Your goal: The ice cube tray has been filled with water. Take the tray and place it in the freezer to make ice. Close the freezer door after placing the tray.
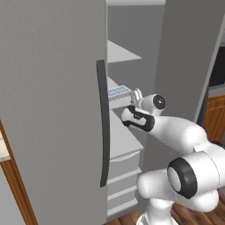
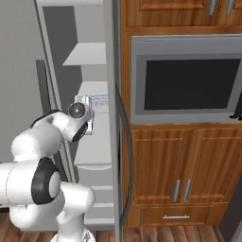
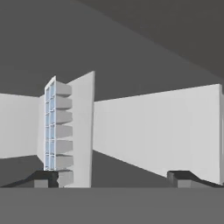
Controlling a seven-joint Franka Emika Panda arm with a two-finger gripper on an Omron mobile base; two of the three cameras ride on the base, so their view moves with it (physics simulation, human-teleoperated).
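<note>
Hand view looks along a white shelf inside the freezer [image 1: 132, 39], rolled so that the tray [image 3: 56, 129] stands on end at the left, its blue water [image 3: 49, 131] cells running up its edge. The gripper [image 3: 113, 178] is wide open: one fingertip [image 3: 43, 177] sits right at the tray's near end, the other well off to the right, and nothing lies between them. Left base view shows the tray [image 1: 117, 92] on a middle shelf, near its front edge, just ahead of the hand.

Whether that fingertip is touching the tray I cannot tell. If so, pulling back could drag it off the edge and spill the water. The door [image 1: 52, 110] stands open beside the forearm, so swinging it shut before the arm is clear would trap the arm.
</note>
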